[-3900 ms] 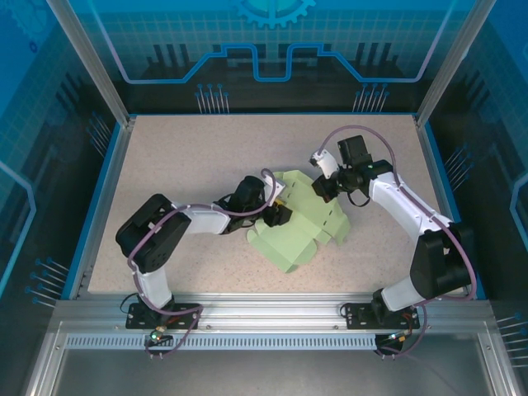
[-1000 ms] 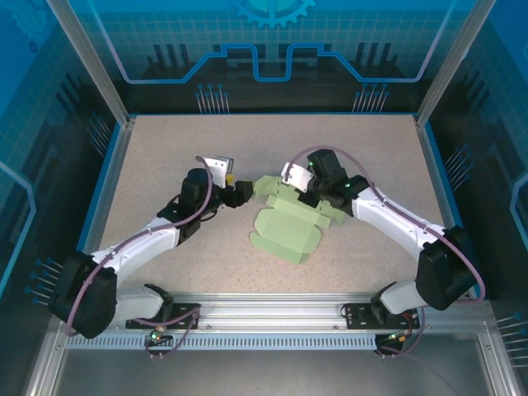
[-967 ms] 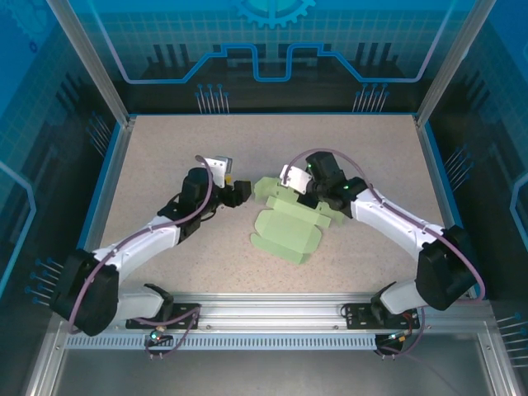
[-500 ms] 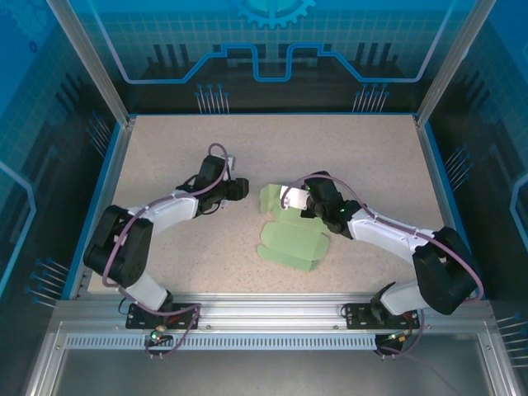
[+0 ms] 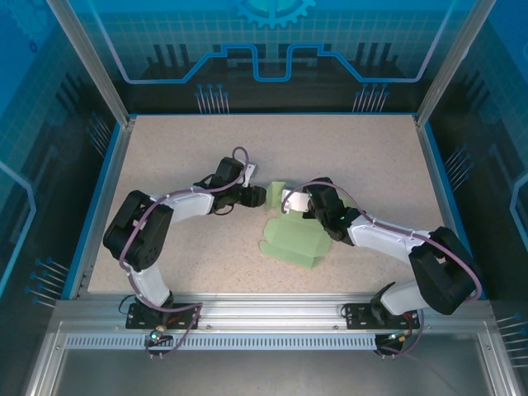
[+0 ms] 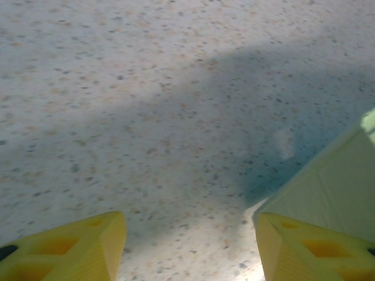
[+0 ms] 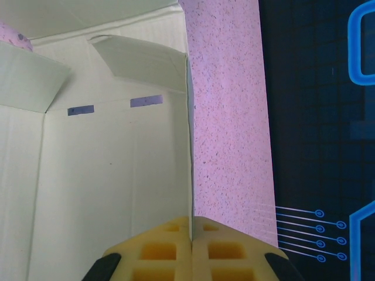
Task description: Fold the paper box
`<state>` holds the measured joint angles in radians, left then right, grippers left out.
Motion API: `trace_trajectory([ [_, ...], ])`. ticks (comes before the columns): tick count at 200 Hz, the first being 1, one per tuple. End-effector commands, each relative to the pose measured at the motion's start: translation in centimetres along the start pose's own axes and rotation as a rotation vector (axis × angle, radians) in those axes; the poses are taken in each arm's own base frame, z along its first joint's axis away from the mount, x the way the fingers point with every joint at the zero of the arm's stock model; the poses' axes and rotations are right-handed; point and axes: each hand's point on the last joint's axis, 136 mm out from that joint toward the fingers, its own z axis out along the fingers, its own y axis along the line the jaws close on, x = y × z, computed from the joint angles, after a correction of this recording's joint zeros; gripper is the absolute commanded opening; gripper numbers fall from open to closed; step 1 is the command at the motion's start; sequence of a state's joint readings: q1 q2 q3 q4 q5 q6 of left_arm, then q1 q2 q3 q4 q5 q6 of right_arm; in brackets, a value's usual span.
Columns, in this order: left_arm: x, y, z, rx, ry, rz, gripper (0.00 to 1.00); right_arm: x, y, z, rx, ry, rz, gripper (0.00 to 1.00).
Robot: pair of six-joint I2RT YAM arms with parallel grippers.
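near strip of the speckled table (image 5: 206, 272) in front of the arm bases is open, blue rim (image 5: 101, 198) well apart from the work on both sides. the paper box (image 5: 293, 239) sits mid-table, slightly right of centre, partly folded: flat panel nearest, far flaps raised. its long run goes near-to-far, far end leaning a bit left. right gripper (image 5: 289, 202) is clamped on a raised card wall at the far end; yellow pads (image 7: 158, 252) pinched on the upright edge. left gripper (image 5: 261, 196) just beside the far-left flap, fingers (image 6: 76, 252) apart at medium width, nothing between them; card beside one finger, contact can't tell. far half of table is open room.
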<state>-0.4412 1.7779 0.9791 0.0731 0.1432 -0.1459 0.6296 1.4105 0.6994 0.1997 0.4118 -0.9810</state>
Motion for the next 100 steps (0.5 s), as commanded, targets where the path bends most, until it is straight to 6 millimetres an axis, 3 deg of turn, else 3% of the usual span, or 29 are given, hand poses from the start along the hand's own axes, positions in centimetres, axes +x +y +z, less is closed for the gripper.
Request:
trace_trajectory([
  [1, -0.2, -2.1, 0.7, 0.111, -0.029, 0.068, 0.61, -0.6, -1.4, -0.8, 0.047, -0.034, 0.028, 0.05],
  [48, -0.4, -4.7, 0.5, 0.26, -0.078, 0.125, 0.61, -0.1, -1.6, -1.1, 0.045, -0.036, 0.075, 0.05],
  [100, -0.2, -6.5, 0.4, 0.349, -0.107, 0.179, 0.61, 0.3, -1.7, -1.2, 0.033, -0.046, 0.126, 0.05],
])
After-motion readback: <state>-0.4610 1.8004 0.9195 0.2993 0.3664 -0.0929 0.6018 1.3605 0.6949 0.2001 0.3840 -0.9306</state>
